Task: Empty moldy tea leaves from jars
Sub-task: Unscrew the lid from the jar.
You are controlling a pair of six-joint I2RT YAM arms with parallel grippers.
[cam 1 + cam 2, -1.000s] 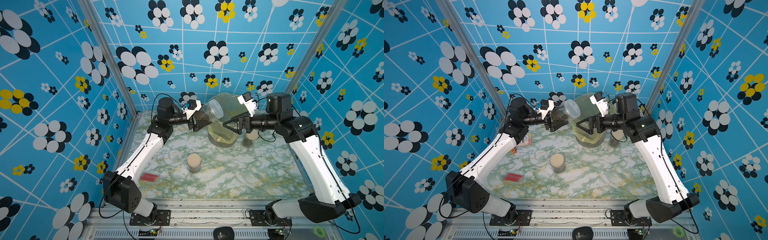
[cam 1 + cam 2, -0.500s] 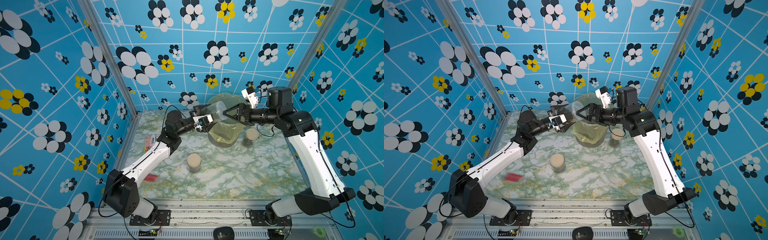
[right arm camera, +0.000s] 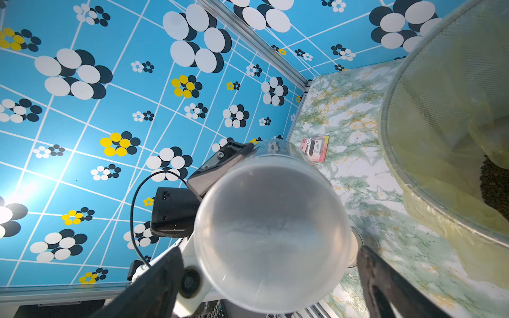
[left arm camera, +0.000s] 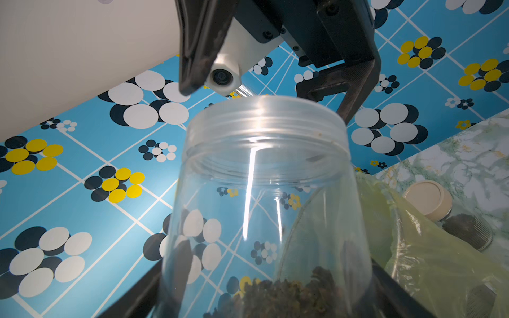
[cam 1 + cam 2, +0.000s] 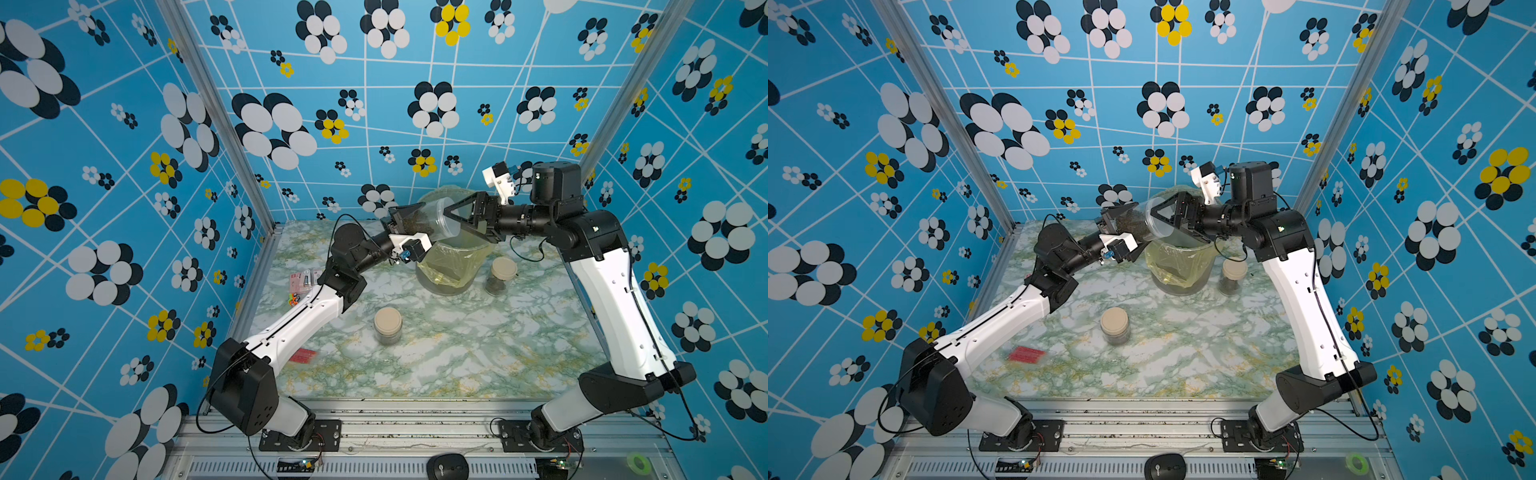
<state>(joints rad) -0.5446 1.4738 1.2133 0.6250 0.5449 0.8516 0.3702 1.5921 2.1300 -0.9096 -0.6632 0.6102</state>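
- Left wrist view: tea leaves (image 4: 283,297) at frame bottom, in the jar (image 4: 264,192) my left gripper (image 4: 264,301) squeezes.
- Only right wrist view shows its cloudy lid (image 3: 270,220), mid-frame, between the spread fingers of my right gripper (image 3: 267,260).

We see blue walls (image 5: 374,104) patterned with white lines and black, white and yellow flowers, a green-and-white marbled tabletop (image 5: 457,353), a yellow bin bag (image 5: 451,266), beige jar lids (image 5: 387,321), and dark brown tea leaves (image 4: 289,297) in a clear jar (image 4: 261,192).
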